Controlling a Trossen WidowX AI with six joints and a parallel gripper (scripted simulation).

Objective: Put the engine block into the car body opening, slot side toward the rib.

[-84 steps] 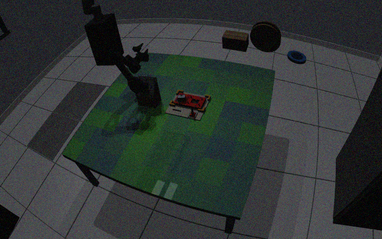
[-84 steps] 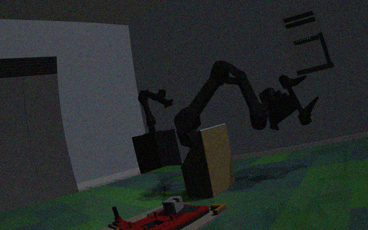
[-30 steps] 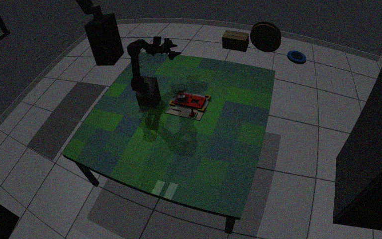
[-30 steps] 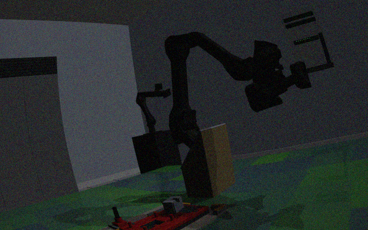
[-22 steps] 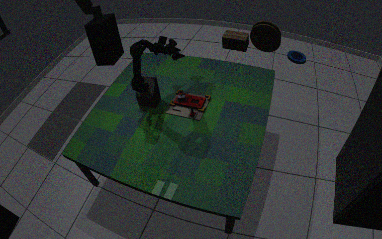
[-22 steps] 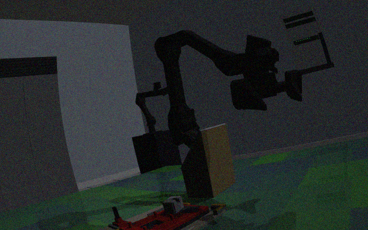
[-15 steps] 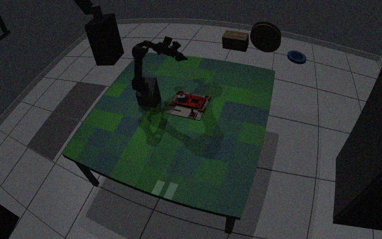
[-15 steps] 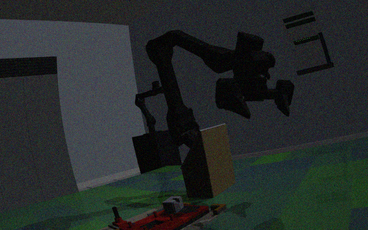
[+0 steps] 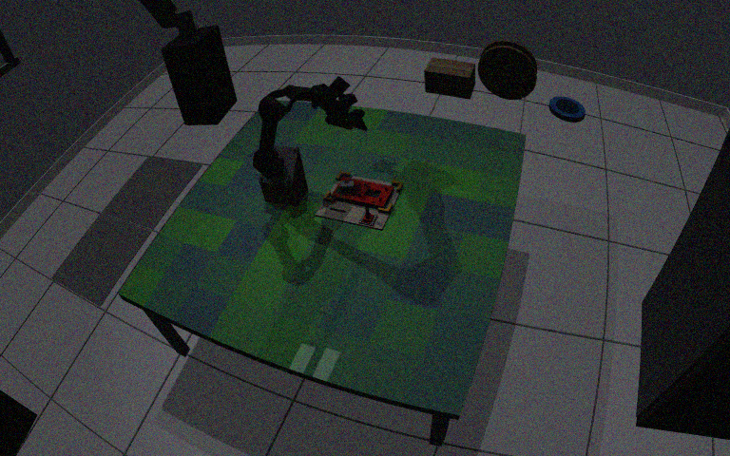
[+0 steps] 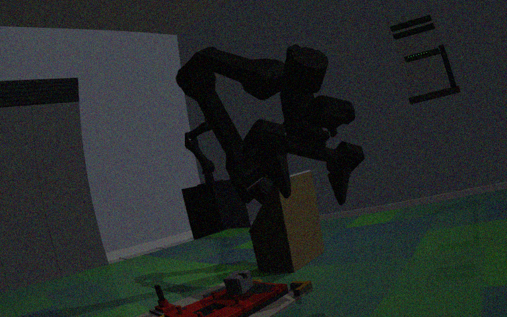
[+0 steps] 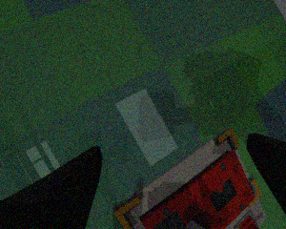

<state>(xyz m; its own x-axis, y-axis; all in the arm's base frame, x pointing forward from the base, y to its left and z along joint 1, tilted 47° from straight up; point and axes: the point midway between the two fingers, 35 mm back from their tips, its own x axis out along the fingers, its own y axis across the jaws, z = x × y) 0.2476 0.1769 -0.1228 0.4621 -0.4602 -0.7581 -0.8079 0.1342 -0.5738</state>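
The grey engine block (image 9: 346, 183) (image 10: 237, 284) sits at one end of the red car body (image 9: 383, 199) (image 10: 274, 289) (image 11: 238, 169) and stands up above its surface. A notch shows in its top in the exterior view. Whether it is fully down, and how the slot lies to the rib, I cannot tell in this dim light. My gripper (image 9: 352, 120) (image 10: 313, 199) (image 11: 173, 148) is open and empty, well above the table and clear of the block and body. The wrist view shows the car body low between the dark fingers, with the block's end near the bottom edge.
A pale board with yellow corner pieces (image 11: 229, 135) holds the body. A small red part with a dark post (image 9: 368, 218) (image 10: 159, 293) stands beside it. My arm's pedestal (image 9: 287, 180) (image 10: 303, 224) is close by. A box (image 9: 449, 82) and a blue ring (image 9: 555, 107) lie on the floor beyond.
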